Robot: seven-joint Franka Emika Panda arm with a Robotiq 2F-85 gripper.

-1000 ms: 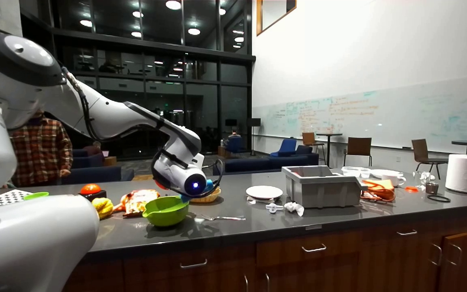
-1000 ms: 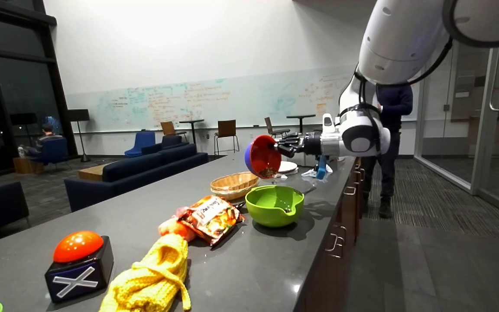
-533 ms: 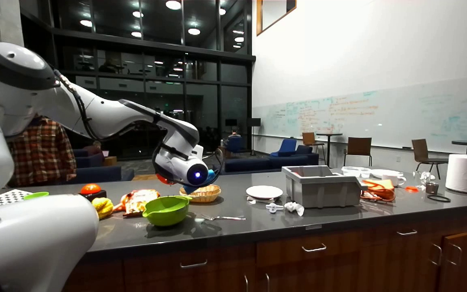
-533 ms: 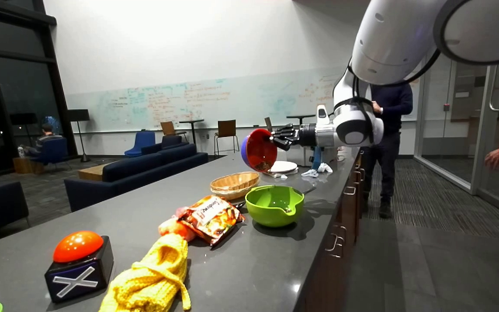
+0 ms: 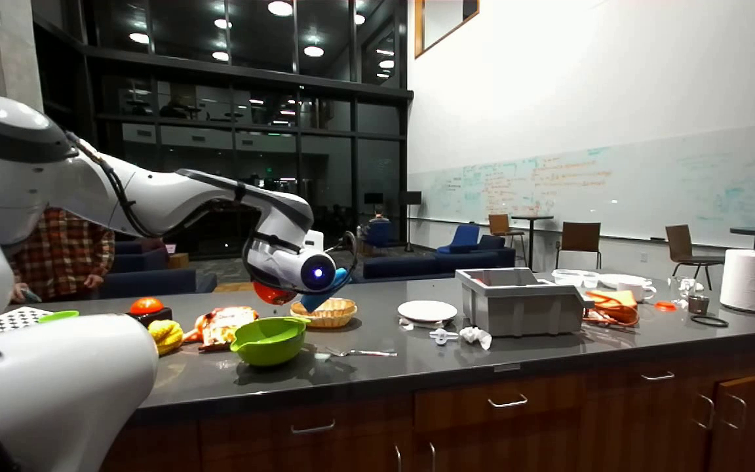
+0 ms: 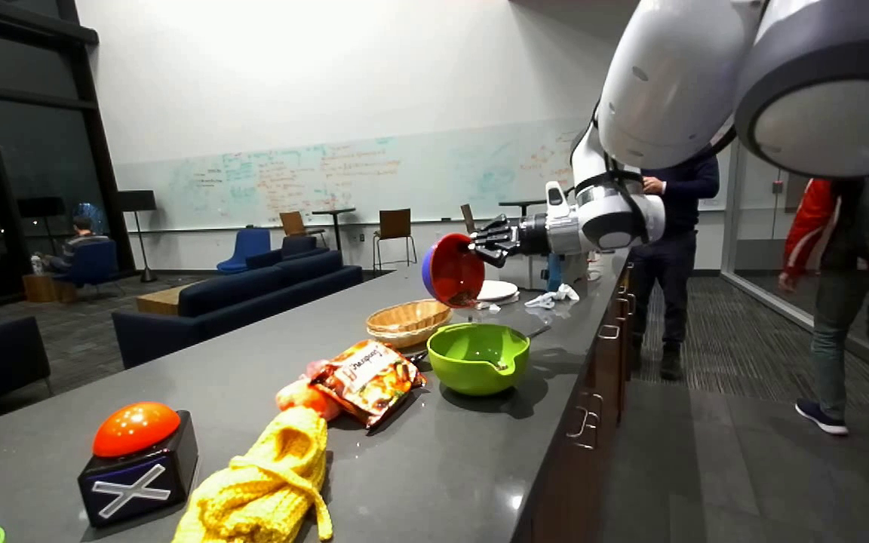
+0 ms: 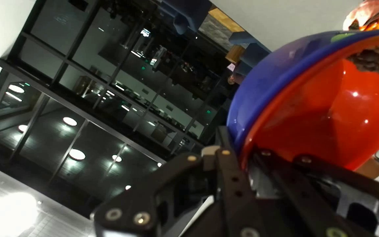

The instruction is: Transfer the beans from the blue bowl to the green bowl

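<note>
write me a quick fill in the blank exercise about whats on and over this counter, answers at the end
The end effector grips the blue bowl, whose inside is ____.
The blue bowl, with beans in it, is held ____ than the green bowl.
The button sits on a box marked with the letter ____.
The colour of the knitted thing is ____.

Missing words: red; higher; X; yellow

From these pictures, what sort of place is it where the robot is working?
Probably a shared lounge with a kitchen-style counter, perhaps in an office or campus building. A long written-on whiteboard, a dark blue sofa and the gray counter with wooden drawers suggest it.
</note>
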